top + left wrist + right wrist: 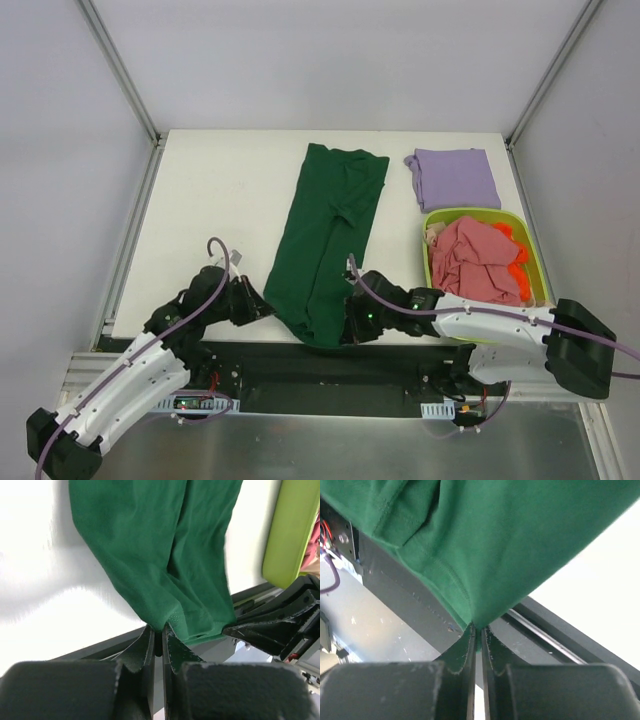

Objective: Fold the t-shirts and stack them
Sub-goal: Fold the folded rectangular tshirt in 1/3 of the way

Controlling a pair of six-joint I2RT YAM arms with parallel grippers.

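A large dark green t-shirt (325,235) lies folded lengthwise down the middle of the white table (210,200), its near end held up near the front edge. My left gripper (268,308) is shut on the shirt's near left corner (160,625). My right gripper (347,326) is shut on the near right corner (477,622). A folded lilac-purple t-shirt (452,177) lies at the back right. A pinkish-red t-shirt (470,262) is crumpled in the lime-green basket (432,218). The beige t-shirt shows only as a small bit (433,236) at the basket's left side.
Small orange objects (515,262) lie in the basket beside the pinkish-red shirt. The basket's wall shows in the left wrist view (290,535). A black rail (260,352) runs along the table's front edge. Metal frame posts (120,70) stand at the back corners.
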